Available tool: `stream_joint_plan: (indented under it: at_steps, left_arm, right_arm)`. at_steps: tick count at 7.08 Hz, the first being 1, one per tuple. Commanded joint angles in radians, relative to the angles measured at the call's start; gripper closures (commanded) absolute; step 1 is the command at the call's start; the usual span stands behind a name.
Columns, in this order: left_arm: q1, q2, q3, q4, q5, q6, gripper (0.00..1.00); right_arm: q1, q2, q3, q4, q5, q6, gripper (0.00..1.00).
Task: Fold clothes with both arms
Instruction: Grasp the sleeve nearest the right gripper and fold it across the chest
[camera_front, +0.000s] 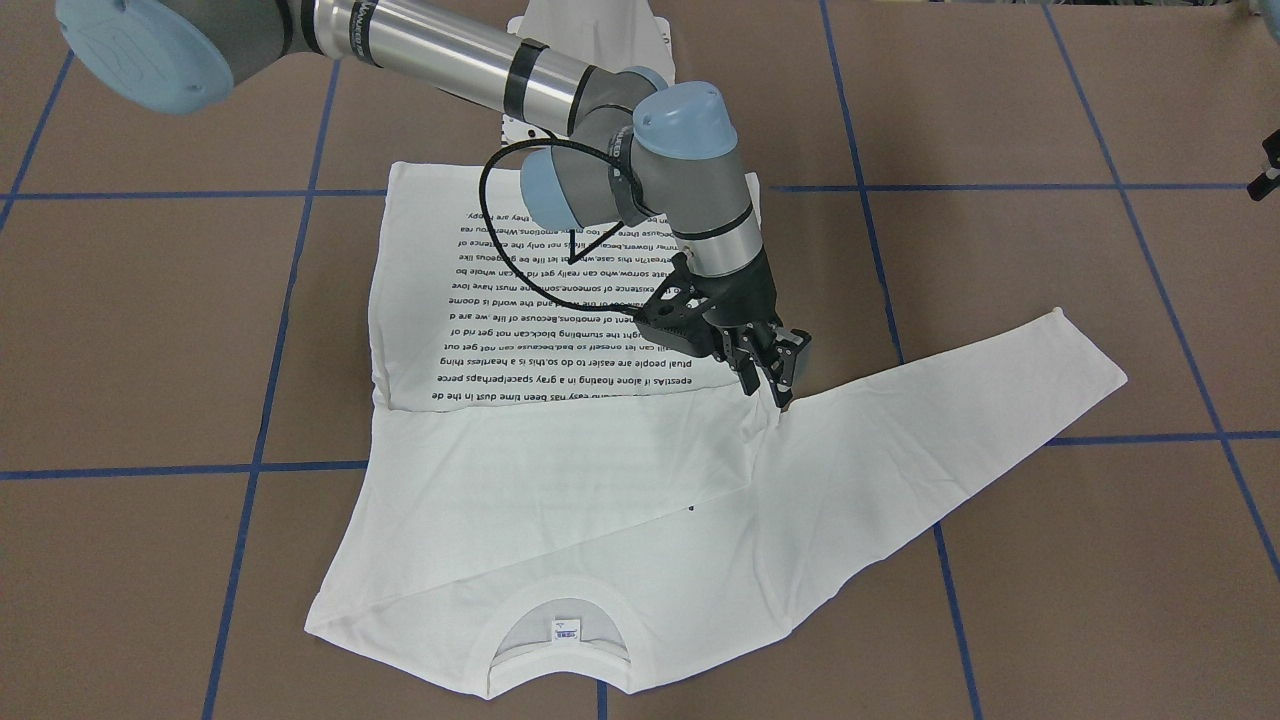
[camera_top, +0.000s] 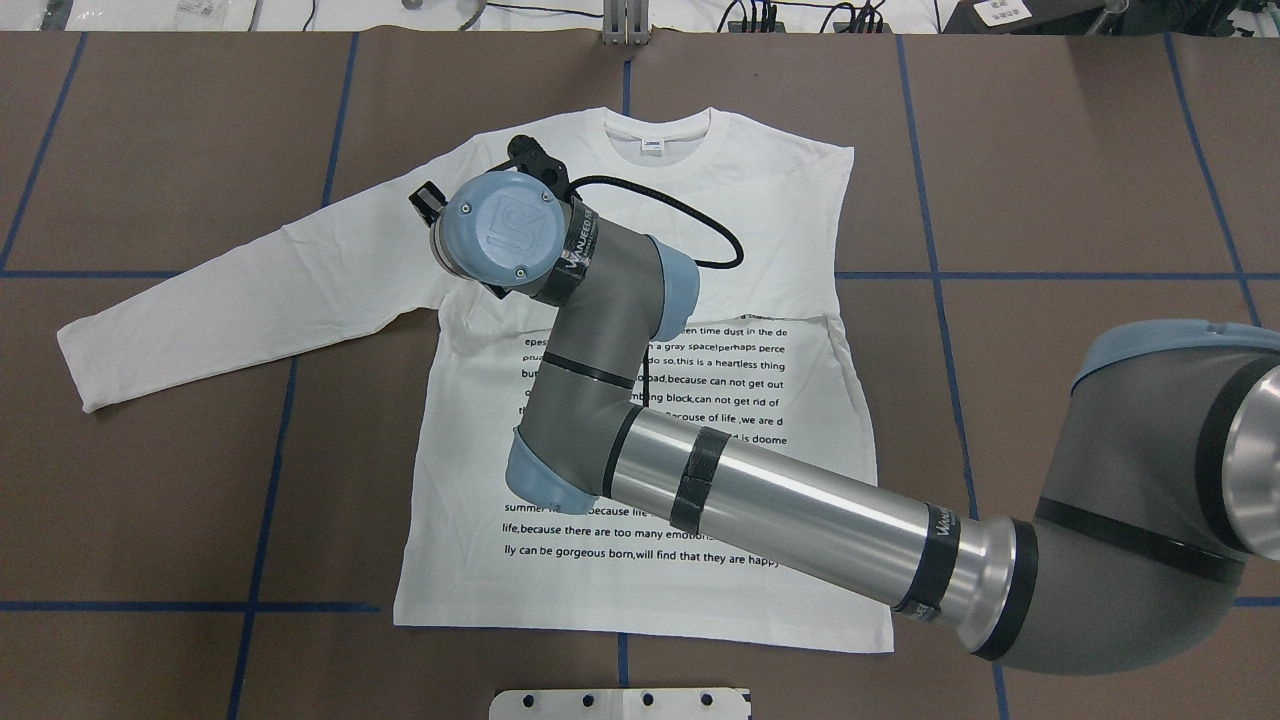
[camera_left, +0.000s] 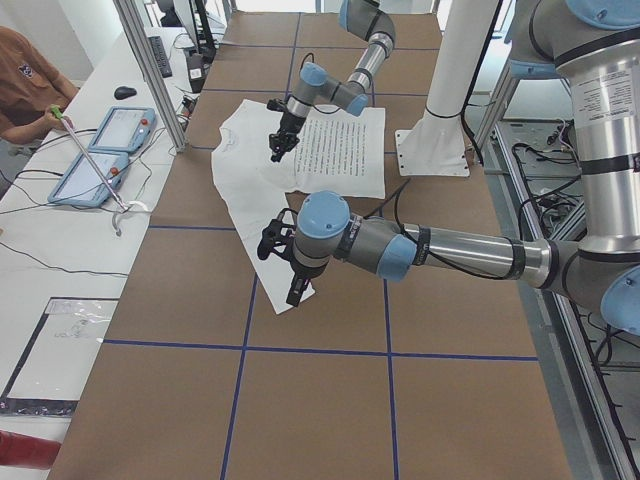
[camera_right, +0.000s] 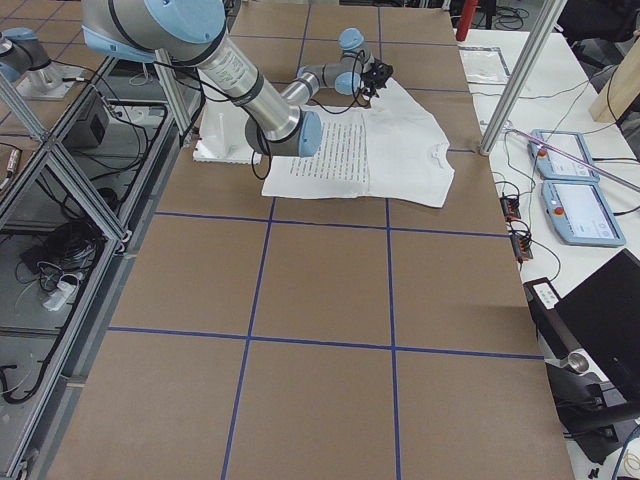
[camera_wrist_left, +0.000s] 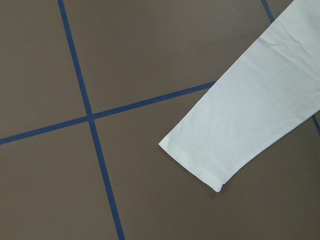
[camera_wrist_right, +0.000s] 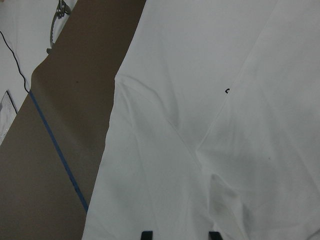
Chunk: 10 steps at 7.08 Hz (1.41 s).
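White long-sleeved T-shirt (camera_top: 780, 200) lies flat on the brown counter (camera_top: 1050, 400), printed side up. Right arm (camera_top: 800, 510) reaches across it. Right tool (camera_front: 768, 392) points down at the armpit, where the spread sleeve (camera_front: 950, 440) joins the body.

Right tool's jaws are partly open with a narrow gap, not closed on the cloth. Right wrist view: both fingertips (camera_wrist_right: 146, 235) show at the bottom edge, apart, with wrinkled white fabric between them. Front view puts the tips at the armpit edge, fabric puckered right under them. Can't tell if they actually press on it.

Relative to that tool:
- Text block (camera_front: 560, 330) is on the robot side.
- Collar (camera_front: 560, 668) and neck label (camera_front: 566, 628) are on the far side, away from the robot.
- Sleeve runs outward from the tool toward the robot's left, flat on the counter, ending at the cuff (camera_wrist_left: 200, 160).
- A diagonal fabric edge crosses the chest on the side away from the spread sleeve. It looks like the other sleeve folded in, not certain.

Left tool (camera_left: 292, 292) hangs above the cuff, clear of the counter, pointing down. It shows properly only in the left-end view, so I can't tell whether it is open or closed. Left wrist camera shows the cuff end directly below the tool, beside a crossing of blue tape lines (camera_wrist_left: 95, 150).
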Motion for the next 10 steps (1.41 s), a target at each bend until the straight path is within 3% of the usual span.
stream_joint_plan:
  at_steps: [1,3,6,8,10]
  left_arm:
    - [0.004,-0.005,0.056,-0.006,0.000,-0.031,0.00]
    - [0.067,-0.120,0.198,-0.008,-0.026,-0.184,0.03]
    - [0.241,-0.182,0.348,-0.245,-0.048,-0.380,0.03]
    - [0.291,-0.232,0.459,-0.356,-0.048,-0.460,0.07]
    - [0.326,-0.292,0.526,-0.358,-0.048,-0.482,0.13]
  right_arm:
    - [-0.001,0.004,0.016,-0.002,0.004,0.003,0.01]
    - [0.027,-0.162,0.236,-0.005,0.057,-0.001,0.01]
    - [0.190,-0.498,0.589,-0.014,0.322,-0.082,0.01]
    - [0.245,-0.620,0.682,-0.006,0.370,-0.130,0.01]
    - [0.246,-0.642,0.684,-0.003,0.372,-0.132,0.01]
